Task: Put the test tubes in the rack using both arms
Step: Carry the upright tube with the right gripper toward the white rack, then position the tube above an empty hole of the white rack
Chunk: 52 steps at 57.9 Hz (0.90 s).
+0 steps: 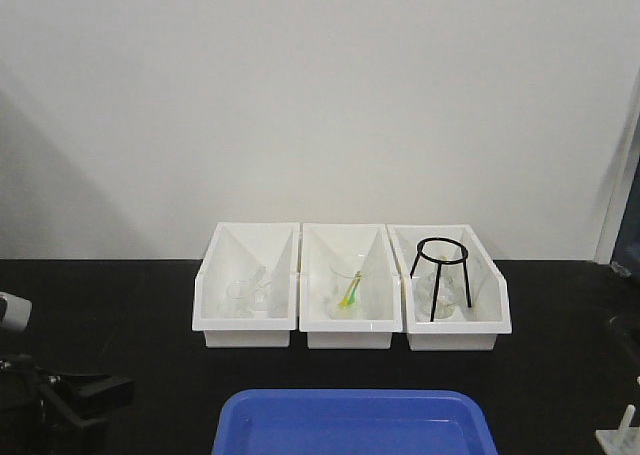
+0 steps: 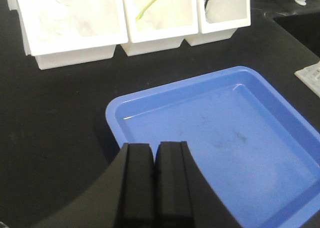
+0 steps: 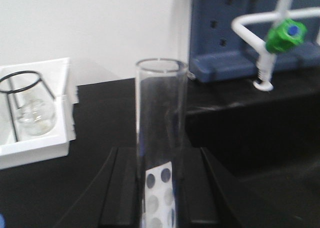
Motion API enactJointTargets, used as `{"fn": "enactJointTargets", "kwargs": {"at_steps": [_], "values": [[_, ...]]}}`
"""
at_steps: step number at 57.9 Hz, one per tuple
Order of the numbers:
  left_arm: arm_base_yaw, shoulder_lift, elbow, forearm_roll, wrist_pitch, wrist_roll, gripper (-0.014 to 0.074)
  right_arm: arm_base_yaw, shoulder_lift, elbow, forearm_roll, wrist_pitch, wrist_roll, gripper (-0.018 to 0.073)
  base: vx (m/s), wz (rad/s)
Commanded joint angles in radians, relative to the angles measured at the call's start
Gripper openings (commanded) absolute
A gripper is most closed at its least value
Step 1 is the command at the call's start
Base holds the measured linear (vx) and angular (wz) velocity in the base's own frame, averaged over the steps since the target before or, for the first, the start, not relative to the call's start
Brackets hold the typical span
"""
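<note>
- As it is seen from its own wrist camera, the right gripper (image 3: 160, 188) is clamped on a clear test tube (image 3: 161, 118), which is held upright between the two black fingers (image 3: 125, 188) with its open mouth uppermost.
- Through the lower part of the tube a white patch with round grey spots is seen; whether this is the rack's holed plate cannot be told.
- The left gripper (image 2: 154, 180) is closed, its pads pressed together with nothing between them, and it is held to the left of the blue tray (image 2: 150, 100).
- No tube can be made out in the tray.
- The rack (image 1: 620, 435) is found at the front right corner of the black table (image 1: 120, 305), to the right of the tray and apart from it; only a white peg and part of its edge are shown, the remainder being cut off by the frame.
- Three white bins (image 1: 245, 332) are set side by side behind the tray, against the wall.
- A black wire tripod (image 1: 441, 243) is stood in the right-hand bin, with clear glassware beside it; glassware is also seen in the other two bins.
- A white tap (image 3: 260, 32) with a green handle (image 3: 285, 35) is seen to the right, behind the held tube.
</note>
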Motion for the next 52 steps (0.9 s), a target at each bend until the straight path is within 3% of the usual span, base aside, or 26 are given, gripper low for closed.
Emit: {"fn": "enactJointTargets", "kwargs": {"at_steps": [1,11,19,37,52], "values": [[0.0,-0.027,-0.027,0.041,-0.018,-0.007,-0.002,-0.006,0.003,-0.029,0.076,-0.039,0.068,-0.0007,0.0,0.0],[0.0,-0.027,-0.027,0.041,-0.023,-0.007,-0.002,-0.006,0.055,-0.054,0.076,-0.018,0.131,-0.0007,0.0,0.0],[0.0,-0.027,-0.027,0.041,-0.038,-0.007,-0.002,-0.006,0.103,-0.11,0.076,0.069,0.056,-0.0007,0.0,0.0],[0.0,-0.027,-0.027,0.041,-0.053,-0.007,-0.0017,-0.006,0.195,-0.157,0.076,0.111,-0.055,-0.0007,0.0,0.0],[0.0,-0.027,-0.027,0.041,-0.074,-0.007,-0.0017,-0.006,0.302,-0.224,0.076,0.228,-0.093,-0.0007,0.0,0.0]]}}
